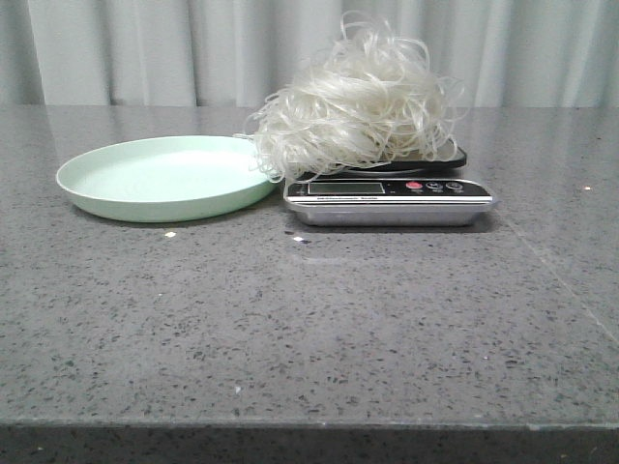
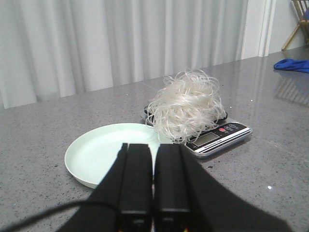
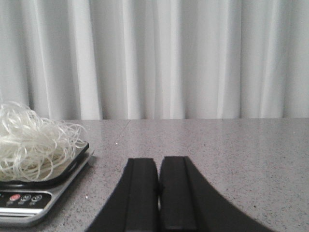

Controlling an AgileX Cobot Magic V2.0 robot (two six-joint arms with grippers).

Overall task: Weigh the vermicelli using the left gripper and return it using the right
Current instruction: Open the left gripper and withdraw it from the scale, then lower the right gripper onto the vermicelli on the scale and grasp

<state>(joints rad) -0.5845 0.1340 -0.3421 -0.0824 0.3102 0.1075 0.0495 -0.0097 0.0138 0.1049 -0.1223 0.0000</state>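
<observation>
One mound of vermicelli (image 1: 358, 101) sits on the dark platform of the scale (image 1: 389, 198), heaped high and spilling a few strands over the near-left edge toward the pale green plate (image 1: 164, 177), which stands just beside the scale and holds nothing. Some strands hang close to the plate's rim; whether they touch it cannot be told. Judging from this, the weighing half of the task looks done and the return half is not yet begun.

Both arms are well back from the scale. In its wrist view the left gripper (image 2: 153, 159) has its fingers pressed together with nothing between them; the right gripper (image 3: 158, 169) likewise has its fingers together and bare.

Next, the right gripper would likely need to spread its fingers, reach across to the mound, pinch deep enough to catch the loose tangle, and carry it over onto the plate without trailing strands across the scale.
</observation>
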